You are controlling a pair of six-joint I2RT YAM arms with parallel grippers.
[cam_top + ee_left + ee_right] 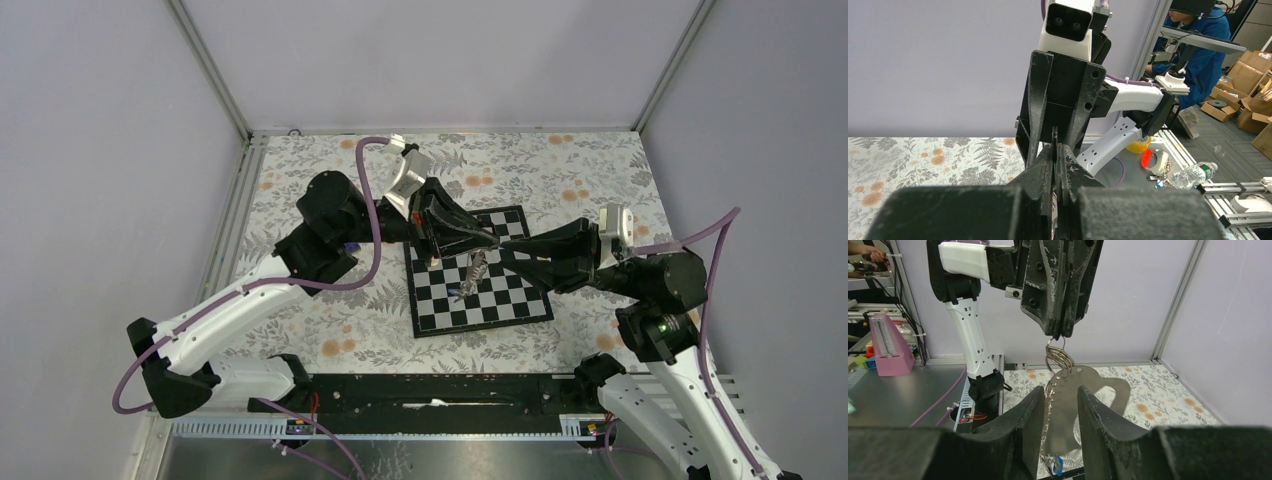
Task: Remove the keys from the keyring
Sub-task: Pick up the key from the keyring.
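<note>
My left gripper [1057, 334] clenches the keyring [1070, 380] at its top. My right gripper [1061, 392] is open just short of it, lower down.

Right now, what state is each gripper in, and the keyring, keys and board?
left gripper, shut on the top of the keyring.
right gripper, open, fingertips just short of the keyring.
keyring, hanging in the air from the left gripper.
keys, still on the keyring.
chessboard, lying flat below the keys.

The keyring [1063, 395] hangs by its metal ring, its flat grey strap drooping, blue clip lowest.
</note>
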